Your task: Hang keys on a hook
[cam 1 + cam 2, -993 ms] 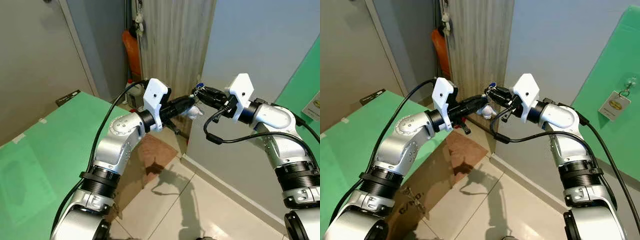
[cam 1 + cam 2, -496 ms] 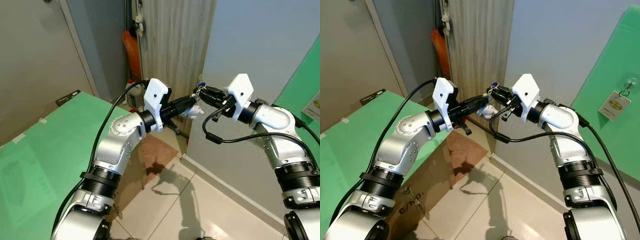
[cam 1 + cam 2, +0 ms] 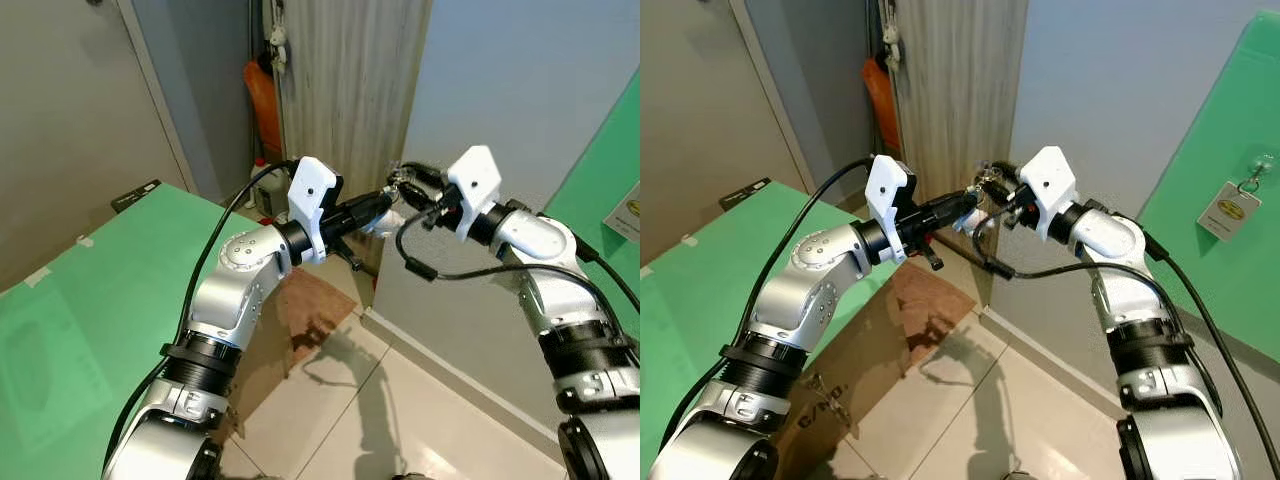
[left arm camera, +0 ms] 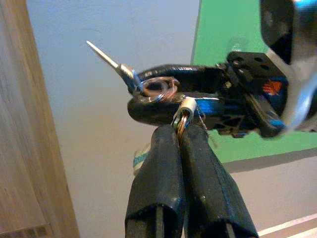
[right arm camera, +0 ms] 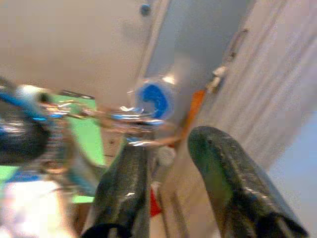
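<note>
Dangling between both hands, the keys (image 4: 158, 90) sit before the wooden panel (image 3: 350, 80); left hand (image 4: 181, 130) pinches them shut, right hand (image 5: 168, 148) gapes beside them. Its wrist view shows a blue tag (image 5: 154, 99).

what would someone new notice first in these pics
The two silver arms meeting fingertip to fingertip in mid-air, in front of a wooden panel: the left gripper is shut on a ring of the keys, and the right gripper has its fingers at the same bunch. Next, the green board on the robot's right, where a tag hangs from a hook.
</note>
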You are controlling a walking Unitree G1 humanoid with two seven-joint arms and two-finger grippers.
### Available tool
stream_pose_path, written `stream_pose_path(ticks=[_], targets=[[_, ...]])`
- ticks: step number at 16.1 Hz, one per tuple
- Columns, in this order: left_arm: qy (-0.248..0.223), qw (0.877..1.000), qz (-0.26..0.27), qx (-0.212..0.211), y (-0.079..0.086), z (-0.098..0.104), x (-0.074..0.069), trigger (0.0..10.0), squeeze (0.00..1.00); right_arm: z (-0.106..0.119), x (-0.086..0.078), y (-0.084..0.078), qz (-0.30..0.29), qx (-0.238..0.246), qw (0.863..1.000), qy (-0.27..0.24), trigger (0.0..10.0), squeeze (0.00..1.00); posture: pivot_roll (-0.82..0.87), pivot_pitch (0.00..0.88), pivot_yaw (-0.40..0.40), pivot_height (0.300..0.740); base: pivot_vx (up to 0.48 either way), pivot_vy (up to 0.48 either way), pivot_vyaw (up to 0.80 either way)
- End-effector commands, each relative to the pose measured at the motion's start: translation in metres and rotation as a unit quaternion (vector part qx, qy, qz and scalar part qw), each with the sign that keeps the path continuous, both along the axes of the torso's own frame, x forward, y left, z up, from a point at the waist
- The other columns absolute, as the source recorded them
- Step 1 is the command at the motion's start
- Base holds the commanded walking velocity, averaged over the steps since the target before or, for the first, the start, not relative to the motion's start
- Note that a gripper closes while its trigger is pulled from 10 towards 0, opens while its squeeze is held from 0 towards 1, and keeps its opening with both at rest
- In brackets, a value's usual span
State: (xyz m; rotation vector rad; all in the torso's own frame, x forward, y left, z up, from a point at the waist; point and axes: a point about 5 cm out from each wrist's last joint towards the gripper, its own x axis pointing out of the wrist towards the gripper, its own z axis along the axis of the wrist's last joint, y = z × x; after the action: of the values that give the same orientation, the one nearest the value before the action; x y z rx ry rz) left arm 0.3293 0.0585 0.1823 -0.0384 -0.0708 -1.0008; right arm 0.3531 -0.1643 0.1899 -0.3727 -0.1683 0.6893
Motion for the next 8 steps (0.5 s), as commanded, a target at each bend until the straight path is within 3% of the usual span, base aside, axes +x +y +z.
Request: stream_pose_path(ticks=[1,4,5,6,7,8], targets=[[-0.012,1.0,-0.009,-0.004,-0.002,0.007,-0.002,0.0,0.0,0.003,0.004,-0.006,-0.029,-0.003,0.999,-0.013,10.0,1.0,-0.06,0.0,0.078,0.74,0.0,0.0,0.0],[-0.012,1.0,-0.008,-0.004,-0.002,0.007,-0.002,0.0,0.0,-0.003,0.009,-0.012,-0.085,-0.001,0.996,-0.009,10.0,1.0,-0.06,0.0,0.073,0.74,0.0,0.0,0.0],[-0.012,1.0,0.001,-0.005,-0.001,0.006,-0.002,0.0,0.0,-0.008,0.01,-0.012,-0.103,0.01,0.995,0.0,10.0,0.83,-0.06,0.0,0.07,0.74,0.0,0.0,0.0],[-0.013,1.0,0.007,-0.006,0.0,0.006,-0.002,0.0,0.0,-0.012,0.01,-0.011,-0.111,0.015,0.994,0.006,10.0,0.27,-0.06,0.0,0.069,0.74,0.0,0.0,0.0],[-0.008,0.999,0.05,-0.02,0.005,0.006,0.004,0.0,0.0,-0.022,0.01,-0.009,-0.151,0.039,0.988,0.02,10.0,0.0,-0.06,0.0,0.067,0.74,0.0,0.0,0.0],[-0.009,0.997,0.078,-0.025,0.009,0.007,0.008,0.0,0.0,-0.028,0.009,-0.004,-0.155,0.049,0.986,0.03,10.0,0.0,-0.06,0.0,0.068,0.74,0.0,0.0,0.0]])
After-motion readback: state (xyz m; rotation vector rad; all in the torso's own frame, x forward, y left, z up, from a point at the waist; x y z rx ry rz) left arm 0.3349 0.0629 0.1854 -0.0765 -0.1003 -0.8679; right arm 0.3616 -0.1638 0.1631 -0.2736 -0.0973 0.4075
